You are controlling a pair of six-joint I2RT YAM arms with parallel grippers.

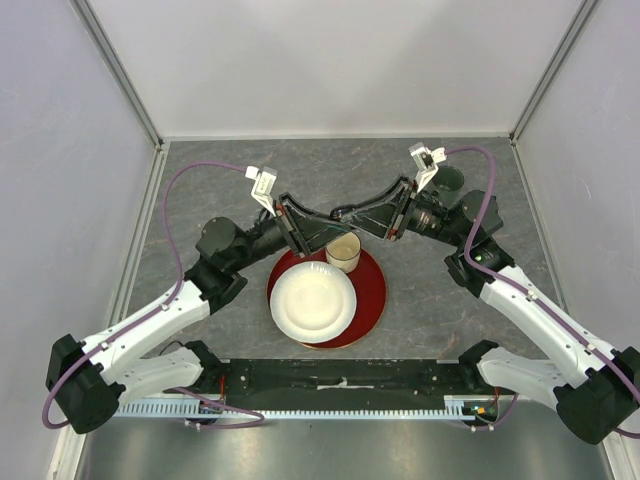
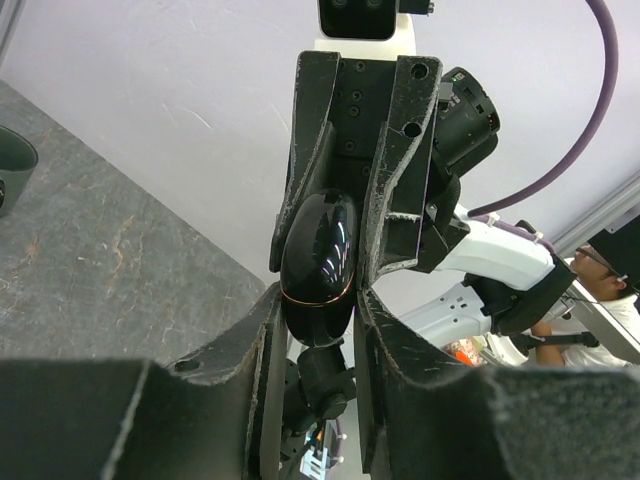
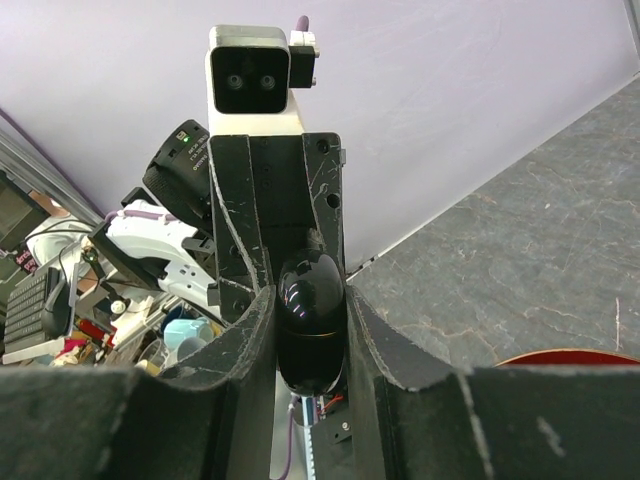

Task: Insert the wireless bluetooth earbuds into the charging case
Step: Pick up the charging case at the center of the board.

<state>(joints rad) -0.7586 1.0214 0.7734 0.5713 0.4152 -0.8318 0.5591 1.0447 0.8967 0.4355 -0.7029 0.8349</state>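
Glossy black egg-shaped case [image 2: 318, 250] with a thin coppery seam. It is clamped between the left gripper [image 2: 316, 330] and right gripper [image 3: 310, 350], both scuffed matte black, above the grey stone-patterned counter [image 1: 440, 300].

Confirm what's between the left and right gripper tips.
A glossy black charging case, gripped by left gripper and right gripper from opposite ends; both wrist views show it.

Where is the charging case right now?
The charging case is clamped between the left hand and right hand at mid-table; in the top view they meet just beyond the paper cup on the red tray.
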